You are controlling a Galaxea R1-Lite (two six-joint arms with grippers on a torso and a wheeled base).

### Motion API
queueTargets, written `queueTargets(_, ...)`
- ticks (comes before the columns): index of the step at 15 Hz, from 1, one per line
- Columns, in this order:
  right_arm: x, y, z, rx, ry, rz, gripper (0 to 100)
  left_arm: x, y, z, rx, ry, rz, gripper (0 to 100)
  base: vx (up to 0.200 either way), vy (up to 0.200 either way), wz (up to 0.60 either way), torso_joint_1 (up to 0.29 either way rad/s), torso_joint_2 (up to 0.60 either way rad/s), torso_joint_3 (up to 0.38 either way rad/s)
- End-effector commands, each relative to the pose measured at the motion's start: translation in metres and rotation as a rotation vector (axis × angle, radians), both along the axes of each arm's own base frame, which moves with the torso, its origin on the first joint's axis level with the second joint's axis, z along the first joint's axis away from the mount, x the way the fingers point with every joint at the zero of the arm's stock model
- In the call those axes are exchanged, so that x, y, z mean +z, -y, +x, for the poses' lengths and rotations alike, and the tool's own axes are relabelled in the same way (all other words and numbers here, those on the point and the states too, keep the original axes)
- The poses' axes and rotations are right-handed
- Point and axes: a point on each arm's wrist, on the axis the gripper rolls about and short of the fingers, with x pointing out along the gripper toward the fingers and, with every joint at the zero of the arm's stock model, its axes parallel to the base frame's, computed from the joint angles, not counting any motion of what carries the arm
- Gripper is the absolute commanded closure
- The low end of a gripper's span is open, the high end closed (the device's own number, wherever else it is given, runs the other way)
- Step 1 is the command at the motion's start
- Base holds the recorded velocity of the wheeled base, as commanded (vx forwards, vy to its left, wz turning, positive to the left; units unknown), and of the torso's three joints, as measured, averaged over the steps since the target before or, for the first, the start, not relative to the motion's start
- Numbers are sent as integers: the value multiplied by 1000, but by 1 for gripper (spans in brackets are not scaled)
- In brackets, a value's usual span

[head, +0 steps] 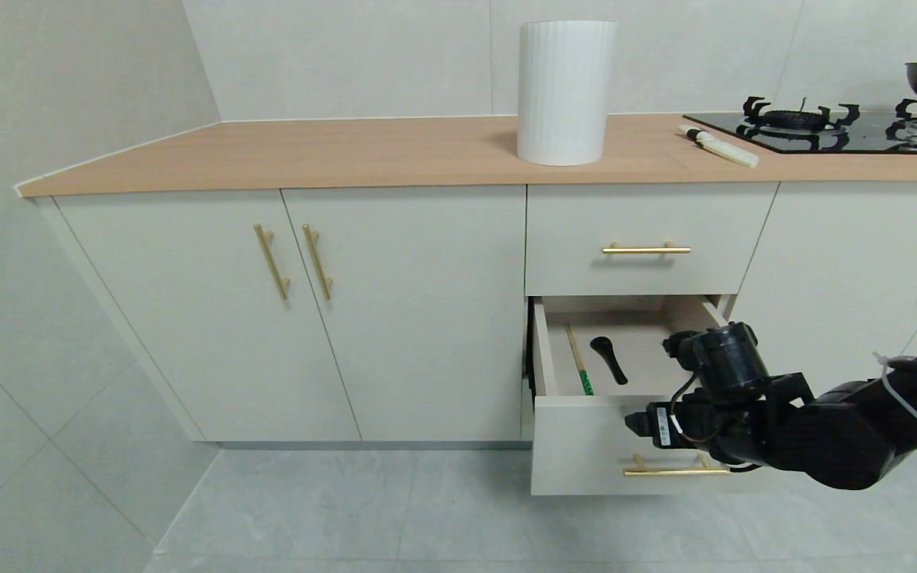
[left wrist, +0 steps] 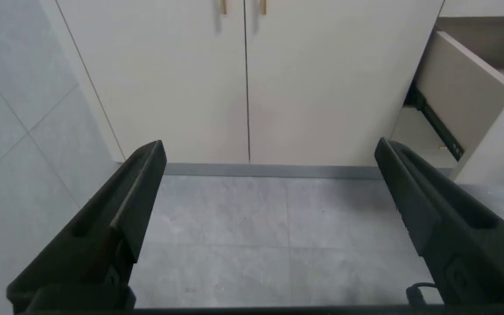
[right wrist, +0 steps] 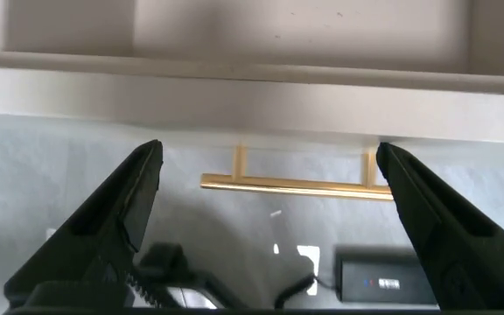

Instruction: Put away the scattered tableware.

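Right gripper (right wrist: 267, 153), spread wide, faces the brass handle (right wrist: 296, 185) of the open drawer (head: 578, 446). The rigid handle likely suits a central grip.

the wooden counter (head: 347, 151) bears a white ribbed canister (head: 563, 91), a pale utensil (head: 719, 146) and a black hob (head: 825, 131).

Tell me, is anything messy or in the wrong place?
The lower drawer hangs open with chopsticks and a black spoon inside. A pale utensil lies slanted on the countertop beside the stove. Nothing looks spilled.
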Motion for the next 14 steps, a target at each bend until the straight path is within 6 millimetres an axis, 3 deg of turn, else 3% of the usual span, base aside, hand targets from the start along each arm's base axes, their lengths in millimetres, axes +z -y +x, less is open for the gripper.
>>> queueTargets(1, -7, -6, 14, 1, -2, -2, 0, 0, 0, 0, 1, 0, 0, 0, 0, 0, 0, 0, 0, 0)
queueTargets(14, -13, 1, 82, -42, 85, -17, 0, 0, 0, 0, 1, 0, 0, 0, 0, 0, 0, 0, 0, 0)
